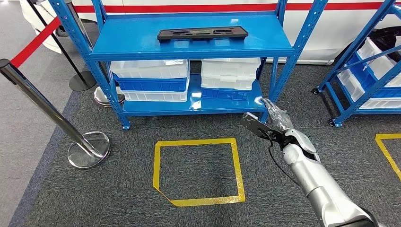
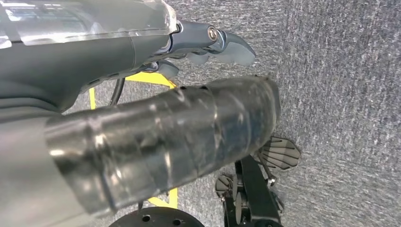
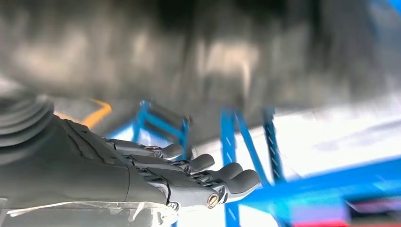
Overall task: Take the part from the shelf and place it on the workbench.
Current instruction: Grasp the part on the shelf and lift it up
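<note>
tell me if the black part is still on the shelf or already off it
On the shelf. The black part lies flat on the top board of the blue shelf; the right hand is below it, holding nothing.

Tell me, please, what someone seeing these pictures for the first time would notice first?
Most likely the bright blue shelf across the top of the head view, with a flat black part lying alone on its top level and white and blue bins stacked below. Next, the silver right arm rising from the lower right, its right hand empty with fingers extended near the shelf's lower corner. A yellow tape square marks the grey carpet in front.
</note>
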Available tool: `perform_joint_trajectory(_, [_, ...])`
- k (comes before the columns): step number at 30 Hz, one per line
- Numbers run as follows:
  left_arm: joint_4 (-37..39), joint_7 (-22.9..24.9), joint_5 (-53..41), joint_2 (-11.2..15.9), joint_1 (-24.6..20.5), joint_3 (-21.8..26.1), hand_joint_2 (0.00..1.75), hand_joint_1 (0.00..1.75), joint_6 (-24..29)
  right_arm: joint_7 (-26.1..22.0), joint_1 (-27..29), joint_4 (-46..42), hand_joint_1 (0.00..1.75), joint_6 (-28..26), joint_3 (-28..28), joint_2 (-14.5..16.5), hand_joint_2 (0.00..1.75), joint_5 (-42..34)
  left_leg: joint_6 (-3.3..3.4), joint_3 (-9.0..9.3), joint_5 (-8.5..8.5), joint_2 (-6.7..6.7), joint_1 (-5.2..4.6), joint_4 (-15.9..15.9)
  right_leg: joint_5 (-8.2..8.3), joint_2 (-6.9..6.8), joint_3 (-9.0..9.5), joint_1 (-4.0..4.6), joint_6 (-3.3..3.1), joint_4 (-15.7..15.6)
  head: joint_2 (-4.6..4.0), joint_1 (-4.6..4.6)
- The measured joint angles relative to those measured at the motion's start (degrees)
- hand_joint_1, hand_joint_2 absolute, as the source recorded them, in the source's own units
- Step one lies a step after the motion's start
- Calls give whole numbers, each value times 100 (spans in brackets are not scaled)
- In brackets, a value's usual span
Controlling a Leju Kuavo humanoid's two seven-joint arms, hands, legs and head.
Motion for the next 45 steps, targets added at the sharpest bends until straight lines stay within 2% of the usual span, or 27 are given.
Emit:
perform_joint_trajectory(3, [7, 52, -57, 0, -14, 32, 0, 0, 46, 152, -356, -113, 0, 16, 443, -51, 0, 286, 48, -41, 6, 1, -11, 26, 28, 1, 6, -8, 50, -17, -1, 0])
perform_joint_trajectory(6, [8, 158, -118, -1, -29, 55, 0, 0, 121, 302, -770, -171, 0, 129, 818, -76, 0, 533, 156, -8, 100, 20, 23, -106, -19, 2, -34, -3, 107, 42, 0, 3])
perform_joint_trajectory(7, [8, 201, -136, -2, -33, 63, 0, 0, 146, 348, -901, -178, 0, 174, 923, -83, 0, 607, 191, 8, 133, 27, 39, -157, -121, 2, -128, -2, 113, 223, 1, 5])
perform_joint_trajectory(9, [8, 287, -158, -7, -38, 101, 0, 0, 176, 444, -1143, -178, 0, 259, 1138, -76, 0, 750, 220, 7, 155, 29, 45, -185, -414, 3, -501, -9, 120, 916, 1, 7])
perform_joint_trajectory(10, [8, 325, -166, -8, -41, 126, 0, 0, 182, 496, -1248, -177, 0, 295, 1251, -59, 0, 817, 221, 5, 153, 23, 44, -183, -506, 3, -704, -11, 127, 1264, 1, 7])
perform_joint_trajectory(11, [8, 356, -173, -10, -40, 150, 0, 0, 183, 550, -1349, -176, 0, 332, 1366, -29, 0, 884, 217, 9, 146, 16, 45, -178, -500, 2, -849, -17, 134, 1474, 1, 7])
perform_joint_trajectory(12, [8, 378, -179, -10, -38, 168, 0, 0, 183, 609, -1454, -175, 0, 369, 1476, 15, 0, 945, 206, 16, 134, 8, 49, -168, -375, 1, -900, -27, 139, 1471, 1, 7])
perform_joint_trajectory(14, [8, 420, -203, -14, -39, 193, 0, 0, 198, 735, -1698, -171, 0, 459, 1689, 141, 0, 1071, 150, 30, 77, -5, 65, -116, 95, 3, -722, -53, 143, 881, 1, 6])
perform_joint_trajectory(15, [8, 447, -216, -15, -44, 207, 0, 0, 220, 799, -1829, -162, 0, 512, 1784, 225, 0, 1127, 107, 21, 43, -9, 63, -74, 269, 8, -610, -47, 138, 563, 1, 8])
perform_joint_trajectory(16, [8, 482, -228, -17, -51, 224, 0, 0, 246, 858, -1954, -153, 0, 574, 1870, 325, 0, 1176, 62, -6, 18, -13, 58, -36, 347, 15, -525, -35, 115, 321, 1, 8])
perform_joint_trajectory(18, [8, 561, -237, -21, -72, 276, 0, 0, 314, 951, -2150, -137, 0, 713, 2020, 544, 0, 1231, -17, -61, 12, -13, 46, -4, 308, 31, -516, 14, 50, 212, 1, 6])
perform_joint_trajectory(21, [9, 665, -239, -54, -98, 351, 0, 0, 427, 1047, -2385, -163, 0, 965, 2251, 823, 0, 1245, -91, -115, -66, 1, 63, 94, 289, 33, -506, -4, -72, 181, 1, 3])
perform_joint_trajectory(23, [10, 720, -248, -64, -105, 402, 0, 0, 550, 1074, -2543, -192, 0, 1127, 2428, 965, 0, 1238, -108, -356, -311, 12, 66, 587, 285, 22, -473, -6, -147, 157, 1, -1])
perform_joint_trajectory(25, [10, 749, -273, -60, -107, 469, 0, 0, 669, 1091, -2651, -204, 0, 1253, 2625, 1087, 0, 1227, -107, -768, -547, 12, 56, 1324, 269, 19, -454, 29, -191, 157, 1, -3])
perform_joint_trajectory(26, [10, 747, -290, -57, -106, 503, 0, 0, 719, 1099, -2680, -218, 0, 1298, 2712, 1141, 0, 1203, -99, -920, -552, 12, 50, 1550, 258, 19, -437, 47, -206, 157, 1, -3])
perform_joint_trajectory(27, [10, 734, -313, -56, -102, 533, 0, 0, 765, 1106, -2706, -241, 0, 1336, 2786, 1189, 0, 1169, -84, -976, -448, 12, 43, 1567, 246, 20, -418, 63, -218, 159, 1, -3])
perform_joint_trajectory(28, [10, 710, -331, -56, -98, 562, 0, 0, 814, 1113, -2740, -276, 0, 1369, 2846, 1233, 0, 1123, -59, -921, -240, 12, 35, 1351, 232, 23, -397, 74, -226, 161, 1, -3])
perform_joint_trajectory(29, [10, 679, -349, -56, -95, 589, 0, 0, 857, 1117, -2787, -315, 0, 1397, 2895, 1274, 0, 1079, -29, -793, 4, 14, 26, 983, 218, 26, -378, 81, -226, 163, 1, -3])
perform_joint_trajectory(31, [10, 624, -376, -48, -103, 628, 0, 0, 918, 1125, -2899, -375, 0, 1439, 2976, 1338, 0, 1028, 28, -528, 284, 18, -15, 326, 197, 33, -369, 105, -202, 169, 1, -3])
perform_joint_trajectory(33, [10, 599, -396, -42, -120, 646, 0, 0, 945, 1126, -2965, -414, 0, 1460, 3028, 1372, 0, 1018, 58, -436, 284, 15, -52, 109, 204, 27, -381, 118, -153, 155, 1, -1])
perform_joint_trajectory(36, [10, 561, -427, -46, -123, 692, 0, 0, 958, 1130, -3011, -466, 0, 1478, 3085, 1390, 0, 969, 123, -409, 315, 17, -25, 27, 136, 14, -409, 113, -70, 216, 1, 4])
perform_joint_trajectory(38, [10, 533, -477, -51, -120, 720, 0, 0, 967, 1139, -3043, -484, 0, 1490, 3108, 1387, 0, 920, 174, -387, 337, 25, -7, -15, -134, 13, -611, 104, -23, 660, 1, 8])
perform_joint_trajectory(40, [10, 520, -520, -52, -123, 728, 0, 0, 984, 1145, -3050, -485, 0, 1499, 3146, 1373, 0, 904, 195, -387, 336, 24, -15, -19, -437, 14, -965, 100, 5, 1383, 0, 9])
perform_joint_trajectory(41, [10, 519, -531, -52, -124, 729, 0, 0, 990, 1145, -3046, -485, 0, 1503, 3171, 1366, 0, 901, 198, -385, 333, 21, -18, -18, -481, 13, -1090, 99, 11, 1620, 0, 9])
perform_joint_trajectory(42, [10, 517, -538, -52, -126, 730, 0, 0, 996, 1146, -3044, -485, 0, 1506, 3196, 1360, 0, 896, 199, -380, 332, 18, -20, -17, -407, 13, -1114, 100, 7, 1641, 1, 9])
perform_joint_trajectory(43, [10, 517, -542, -52, -129, 731, 0, 0, 1004, 1148, -3048, -485, 0, 1507, 3215, 1358, 0, 886, 198, -371, 329, 14, -23, -17, -233, 13, -1025, 101, -6, 1433, 1, 9])
perform_joint_trajectory(45, [10, 517, -564, -62, -132, 733, 0, 0, 1033, 1161, -3081, -485, 0, 1507, 3243, 1350, 0, 854, 186, -353, 317, 6, -38, -15, 162, 11, -656, 122, -66, 656, 1, 8])
